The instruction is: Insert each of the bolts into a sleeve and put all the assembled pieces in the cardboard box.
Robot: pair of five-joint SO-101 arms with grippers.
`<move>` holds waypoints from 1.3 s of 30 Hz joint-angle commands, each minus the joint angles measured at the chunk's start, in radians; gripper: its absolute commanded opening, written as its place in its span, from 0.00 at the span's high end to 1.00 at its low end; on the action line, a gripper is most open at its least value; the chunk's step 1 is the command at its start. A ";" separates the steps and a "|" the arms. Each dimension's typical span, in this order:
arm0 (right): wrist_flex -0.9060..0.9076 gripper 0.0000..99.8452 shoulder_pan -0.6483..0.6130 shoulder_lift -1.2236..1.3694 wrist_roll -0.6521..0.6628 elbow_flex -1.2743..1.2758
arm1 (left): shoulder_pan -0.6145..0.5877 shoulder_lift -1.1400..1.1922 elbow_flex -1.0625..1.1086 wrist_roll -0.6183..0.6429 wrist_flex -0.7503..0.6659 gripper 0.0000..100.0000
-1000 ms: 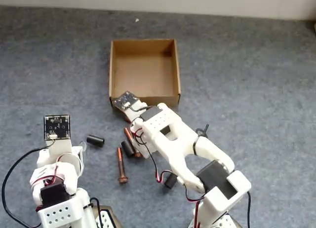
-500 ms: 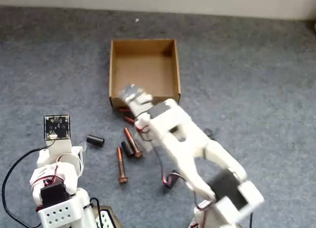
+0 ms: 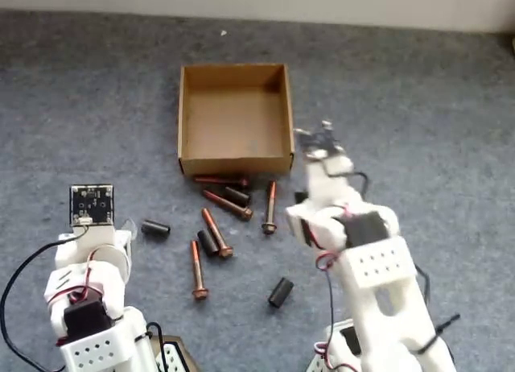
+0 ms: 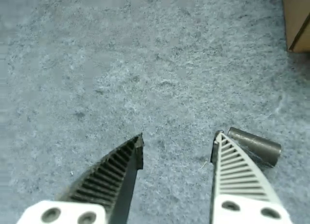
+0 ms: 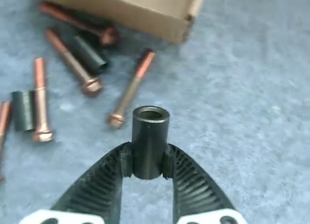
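Observation:
My right gripper [image 5: 148,151] is shut on a black sleeve [image 5: 150,132], held upright above the carpet to the right of the bolt pile; in the high view the sleeve [image 3: 299,198] shows under the right arm. Several copper bolts lie below the cardboard box [image 3: 233,159], the nearest bolt [image 5: 128,90] just ahead of the held sleeve. Loose sleeves lie among them, one [image 3: 236,196] near the box and one [image 3: 208,241] beside a bolt [image 3: 216,232]. My left gripper [image 4: 179,136] stands open low over the carpet, one fingertip beside another sleeve [image 4: 254,146].
The cardboard box [image 5: 121,6] stands open with nothing visible inside. A lone sleeve [image 3: 280,292] lies on the carpet to the left of the right arm. Another sleeve [image 3: 197,269] lies apart near the left arm. Grey carpet stretches out around both arms.
The right arm has swung from over the bolt pile to the right of it, holding a sleeve. The bolts and sleeves it covered now show. The left arm has just begun to move.

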 commanded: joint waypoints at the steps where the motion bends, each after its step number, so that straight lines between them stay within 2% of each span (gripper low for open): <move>1: -0.128 1.00 0.134 -0.127 -0.017 0.134 | 0.016 0.018 -0.188 -0.143 -0.009 0.75; 6: -0.278 1.00 0.225 -0.131 -0.118 0.243 | 0.099 0.213 -0.337 -0.288 -0.009 0.75; 13: -0.331 1.00 0.337 -0.131 -0.198 0.255 | 0.248 0.621 -0.513 -0.555 -0.011 0.75; 18: -0.401 1.00 0.394 -0.130 -0.247 0.275 | 0.406 0.740 -0.544 -0.649 -0.017 0.75; 21: -0.441 1.00 0.421 -0.130 -0.267 0.295 | 0.503 0.776 -0.545 -0.663 -0.018 0.74; 25: -0.469 1.00 0.437 -0.130 -0.267 0.306 | 0.595 0.826 -0.558 -0.663 -0.032 0.65; 39: -0.469 1.00 0.437 -0.130 -0.267 0.306 | 0.725 1.353 -0.903 -0.660 -0.081 0.67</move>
